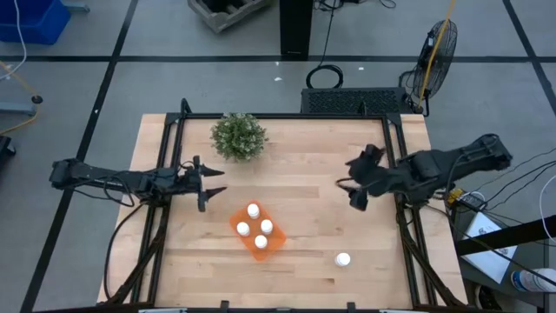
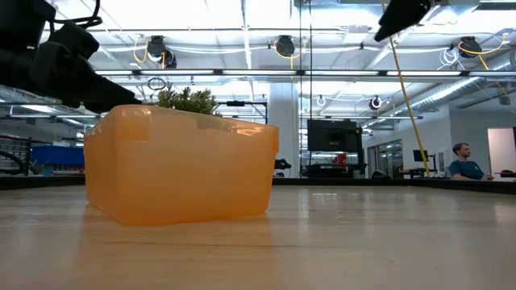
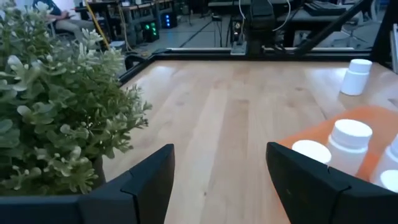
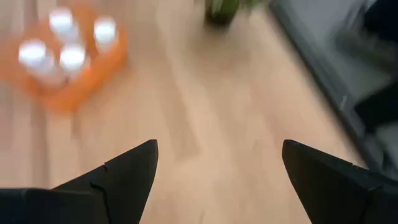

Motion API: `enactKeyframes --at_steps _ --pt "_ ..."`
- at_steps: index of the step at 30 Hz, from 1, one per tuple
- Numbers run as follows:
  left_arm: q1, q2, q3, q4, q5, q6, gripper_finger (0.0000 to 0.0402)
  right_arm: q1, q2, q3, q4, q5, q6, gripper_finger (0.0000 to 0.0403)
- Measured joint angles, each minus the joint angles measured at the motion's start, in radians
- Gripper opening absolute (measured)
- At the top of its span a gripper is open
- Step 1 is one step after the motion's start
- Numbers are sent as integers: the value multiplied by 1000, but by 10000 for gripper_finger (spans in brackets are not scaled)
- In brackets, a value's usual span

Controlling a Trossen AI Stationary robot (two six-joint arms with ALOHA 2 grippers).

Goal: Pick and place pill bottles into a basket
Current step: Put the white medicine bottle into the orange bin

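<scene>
From above, four pill bottles [image 1: 253,209] stood in the basket [image 1: 276,244], a fifth [image 1: 343,259] outside; low down its wall hid them. My left gripper [image 1: 214,184] and right gripper [image 1: 350,190] gaped empty.

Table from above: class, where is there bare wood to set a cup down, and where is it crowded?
Free: the wide strip between the plant and the right gripper, and the near left corner beside the basket. Crowded: the basket itself, packed with four bottles; a lone bottle sits near right.
</scene>
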Motion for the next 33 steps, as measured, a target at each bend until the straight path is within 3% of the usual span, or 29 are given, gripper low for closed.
enactKeyframes --at_steps 5,10,17,26,33 --pt "0 0 0 -12 0 -16 259 37 198 189 -276 -124 193 334" --pt "0 0 0 -12 0 -25 254 66 322 254 -383 -223 299 334" --pt "0 -6 0 -11 -7 -25 237 135 367 255 -356 -372 514 334" --pt "0 -7 0 23 -8 39 238 294 400 216 -259 -433 862 334" --pt "0 -8 1 44 36 22 233 370 488 163 -160 -486 935 334"
